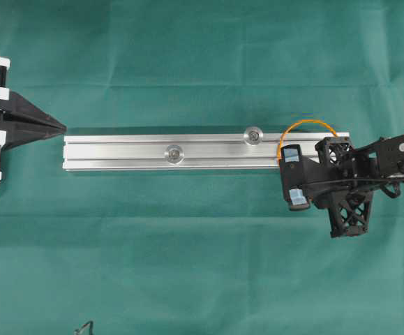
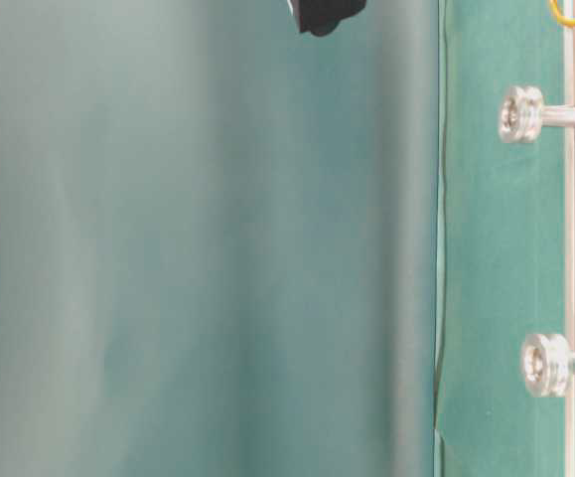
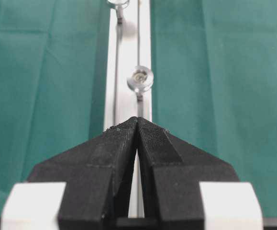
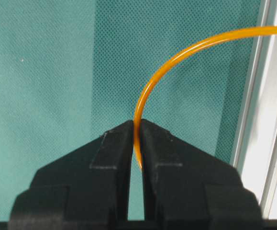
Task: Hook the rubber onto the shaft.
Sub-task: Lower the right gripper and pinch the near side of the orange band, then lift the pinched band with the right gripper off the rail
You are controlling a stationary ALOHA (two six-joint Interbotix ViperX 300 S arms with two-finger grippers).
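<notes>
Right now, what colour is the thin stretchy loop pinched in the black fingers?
Orange; the thin rubber band shows best in the right wrist view.

Bright, even light; blurred foreground.

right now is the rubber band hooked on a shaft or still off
Off. The orange rubber band is pinched in the shut right gripper at the aluminium rail's end, not looped around either shaft.
</notes>
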